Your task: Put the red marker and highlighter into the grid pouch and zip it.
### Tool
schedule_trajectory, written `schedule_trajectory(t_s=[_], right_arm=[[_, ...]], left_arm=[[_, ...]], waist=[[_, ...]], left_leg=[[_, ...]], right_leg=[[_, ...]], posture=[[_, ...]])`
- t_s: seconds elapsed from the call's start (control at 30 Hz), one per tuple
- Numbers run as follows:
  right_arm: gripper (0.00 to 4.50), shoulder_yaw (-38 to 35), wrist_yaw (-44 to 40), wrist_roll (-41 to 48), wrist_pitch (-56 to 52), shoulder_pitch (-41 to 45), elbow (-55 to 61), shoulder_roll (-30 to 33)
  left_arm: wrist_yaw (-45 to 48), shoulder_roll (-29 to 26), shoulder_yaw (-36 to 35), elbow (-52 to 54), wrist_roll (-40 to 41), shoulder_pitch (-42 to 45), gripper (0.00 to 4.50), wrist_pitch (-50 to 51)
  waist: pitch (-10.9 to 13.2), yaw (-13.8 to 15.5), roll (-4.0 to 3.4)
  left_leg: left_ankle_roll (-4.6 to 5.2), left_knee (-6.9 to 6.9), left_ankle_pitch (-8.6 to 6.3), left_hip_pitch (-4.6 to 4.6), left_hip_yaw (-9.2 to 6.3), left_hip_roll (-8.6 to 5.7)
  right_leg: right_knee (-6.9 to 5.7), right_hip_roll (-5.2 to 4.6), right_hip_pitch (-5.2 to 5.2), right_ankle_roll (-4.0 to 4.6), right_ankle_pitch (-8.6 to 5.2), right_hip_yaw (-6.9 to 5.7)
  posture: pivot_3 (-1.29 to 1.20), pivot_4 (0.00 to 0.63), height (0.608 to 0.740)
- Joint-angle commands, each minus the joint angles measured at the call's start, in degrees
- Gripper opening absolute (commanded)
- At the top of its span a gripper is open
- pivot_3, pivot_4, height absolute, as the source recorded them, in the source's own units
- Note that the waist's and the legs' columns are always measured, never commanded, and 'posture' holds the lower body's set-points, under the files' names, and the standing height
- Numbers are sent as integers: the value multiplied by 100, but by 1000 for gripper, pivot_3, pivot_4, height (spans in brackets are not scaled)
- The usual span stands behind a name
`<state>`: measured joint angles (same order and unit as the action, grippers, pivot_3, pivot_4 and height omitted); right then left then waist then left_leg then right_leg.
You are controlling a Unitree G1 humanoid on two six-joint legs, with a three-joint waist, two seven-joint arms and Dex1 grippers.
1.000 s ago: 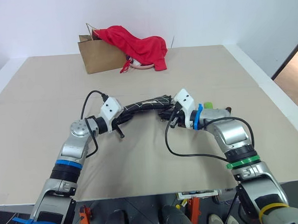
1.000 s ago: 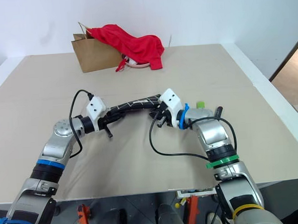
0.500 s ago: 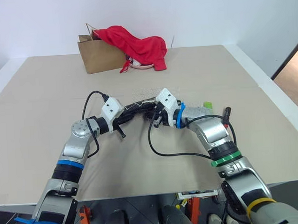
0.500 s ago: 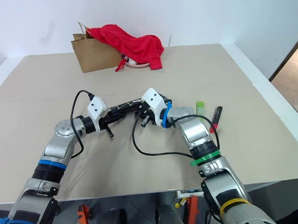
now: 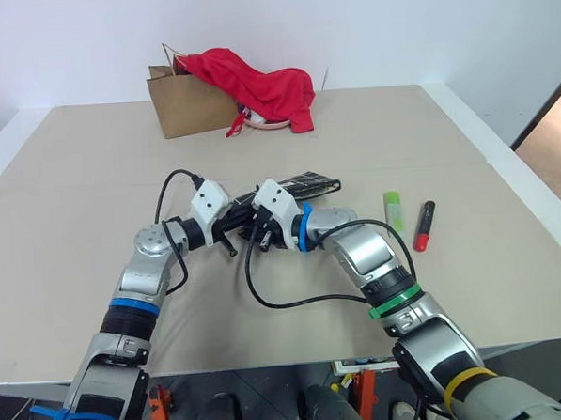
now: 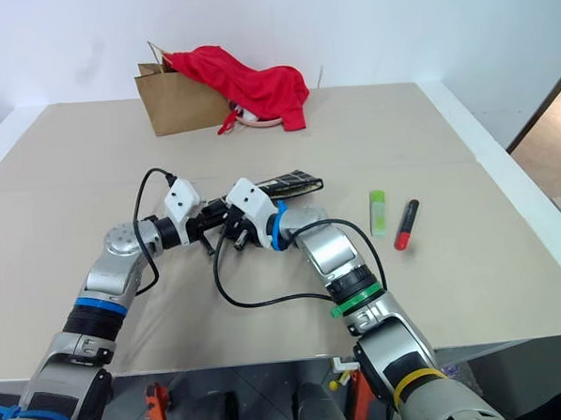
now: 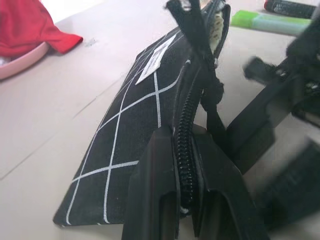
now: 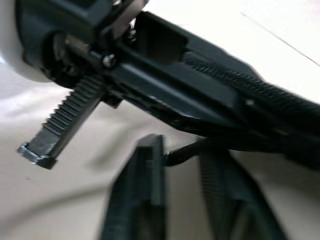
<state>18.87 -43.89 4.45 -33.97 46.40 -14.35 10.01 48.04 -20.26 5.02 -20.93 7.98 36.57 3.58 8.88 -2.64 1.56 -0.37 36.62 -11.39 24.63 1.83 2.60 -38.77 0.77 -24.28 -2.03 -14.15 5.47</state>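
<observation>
Pinching grid pouch edge: left tool; right tool parted around cord.

arms: silver-grey metal segments, black joints | wrists: white camera housings, black looping cables | left arm: blue bands | right arm: blue wrist ring, green band, yellow band | fingers: black, one with what looks like a toothed rack

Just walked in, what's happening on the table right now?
The left claw is shut on the zipper edge of the grid pouch. The right claw sits beside it with its fingers apart around the zipper's cord pull. The highlighter and red marker lie on the table, outside the pouch.
</observation>
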Motion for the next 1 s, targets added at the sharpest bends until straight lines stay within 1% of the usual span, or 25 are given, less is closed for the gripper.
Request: schedule_trajectory(t_s=[0.03, 0.07, 0.2, 0.27, 0.3, 0.37, 0.43, 0.47, 0.53, 0.57, 0.77, 1.0], right_arm=[[2930, -397, -156, 326, -207, 45, 841, 237], [3188, -482, -314, 478, -327, -32, 1127, 387], [3188, -955, -791, 1106, -806, -547, 2471, 1143], [3188, -1126, -910, 1351, -970, -730, 2890, 1396], [3188, -1462, -1021, 1381, -931, -1064, 3234, 1829], [3188, -2116, -863, 1119, -863, -1550, 3368, 2563], [3188, -2575, -437, 872, -890, -1724, 3106, 2913], [3188, -2754, -144, 797, -976, -1740, 2909, 3015], [3188, -3126, 584, 523, -1259, -1710, 2333, 3122], [3188, -3191, 779, 421, -1314, -1746, 2220, 3135], [3188, -3096, 1793, 23, -1555, -1748, 1649, 2890], [3188, -3088, 2273, -52, -1767, -1777, 1441, 2706]], left_arm=[[80, 41, 18, 124, 68, 57, 0, -50], [81, 46, 14, 131, 69, 50, 0, -43], [81, 66, 7, 196, 80, -2, 0, -13], [85, 70, 3, 200, 82, -8, 0, -7], [84, 71, -4, 243, 100, -33, 0, 25], [82, 88, -31, 316, 156, -81, 0, 90], [79, 113, -70, 374, 226, -124, 0, 162], [77, 114, -81, 422, 264, -151, 0, 203], [86, 119, -94, 485, 309, -189, 0, 256], [91, 120, -95, 495, 320, -196, 0, 267], [116, 147, -82, 483, 345, -180, 0, 270], [99, 192, -72, 443, 335, -183, 0, 230]], waist=[[0, 1, 0], [0, 1, 0], [0, 14, 0], [0, 14, 0], [0, 14, 0], [0, 21, 1], [2, 60, 1], [2, 28, 2], [2, 10, 3], [2, -4, 6], [3, -12, 4], [4, -1, 4]], left_leg=[[0, 0, 0, 1, -1, -1], [0, 0, 0, 2, -4, -1], [0, 0, 0, 6, -12, -5], [0, -1, 0, 9, -17, -6], [0, -2, 0, 9, -18, -6], [0, -2, 0, 9, -24, -6], [0, -1, 0, 7, -29, -10], [0, 2, 0, 6, -27, -17], [-4, 1, 3, -1, -21, -15], [-5, 1, 4, -3, -22, -13], [-13, -16, 15, -28, -18, -4], [-13, -16, 14, -26, -7, -15]], right_leg=[[0, 0, 0, 0, 0, -1], [0, -1, 0, 0, -1, -3], [0, -6, 1, -2, -5, -11], [2, -6, 1, -3, -8, -16], [3, -6, 1, -3, -8, -17], [2, -4, 2, 0, -10, -25], [2, -12, 9, 1, -17, -36], [-1, -18, 9, -1, -18, -30], [0, -13, 10, -6, -16, -19], [-1, -10, 11, -8, -17, -20], [-10, 7, 18, -8, -19, -3], [-10, -7, 18, -10, -18, 8]], posture=[[0, 150, 740], [0, 150, 740], [0, 150, 740], [0, 150, 740], [0, 150, 740], [0, 150, 740], [0, 150, 740], [0, 150, 740], [0, 150, 740], [0, 150, 740], [0, 150, 740], [0, 150, 740]])
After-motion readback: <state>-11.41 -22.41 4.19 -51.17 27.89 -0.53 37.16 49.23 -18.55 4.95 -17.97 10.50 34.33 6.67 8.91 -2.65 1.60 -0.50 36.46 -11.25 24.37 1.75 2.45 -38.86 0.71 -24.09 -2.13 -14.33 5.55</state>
